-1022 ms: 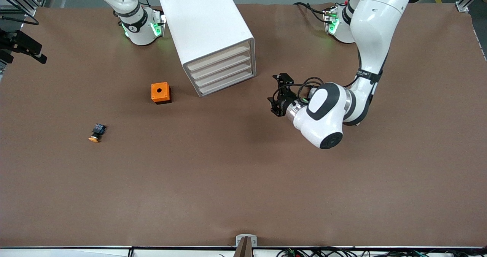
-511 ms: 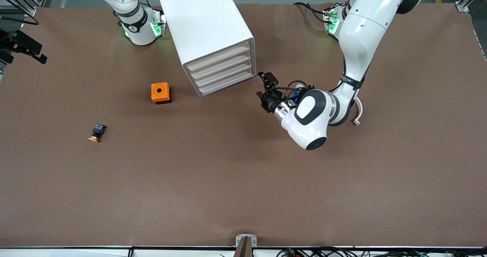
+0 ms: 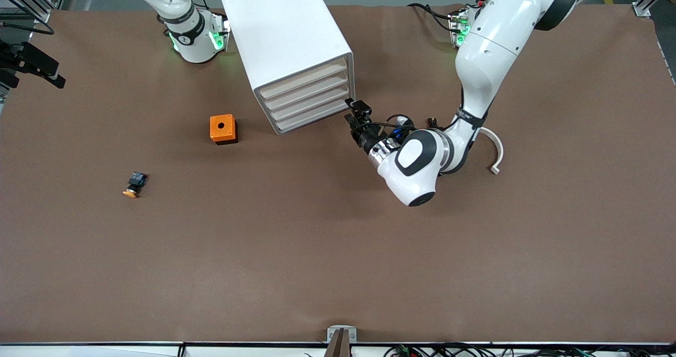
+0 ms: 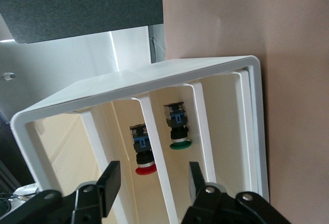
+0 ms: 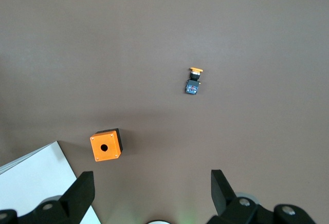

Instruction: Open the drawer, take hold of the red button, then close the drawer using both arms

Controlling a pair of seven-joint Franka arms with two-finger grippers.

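Observation:
The white drawer cabinet (image 3: 288,40) stands near the robots' bases, all four drawers shut. In the left wrist view the cabinet front (image 4: 154,75) fills the frame, and the red-capped button (image 4: 144,153) shows inside one drawer. My left gripper (image 3: 354,112) is open and empty, just in front of the drawer fronts at the corner toward the left arm's end. In its own view the open left gripper (image 4: 151,185) faces the drawers. My right gripper (image 5: 152,190) is open and empty, high over the table, at the left edge of the front view.
A green-capped button (image 4: 178,130) sits in the drawer beside the red one. An orange cube with a hole (image 3: 223,129) and an orange-capped button (image 3: 134,184) lie toward the right arm's end. A white curved piece (image 3: 495,153) lies by the left arm.
My left arm has swung toward the cabinet, bringing its open gripper up close to the drawer fronts. Nothing on the table has moved.

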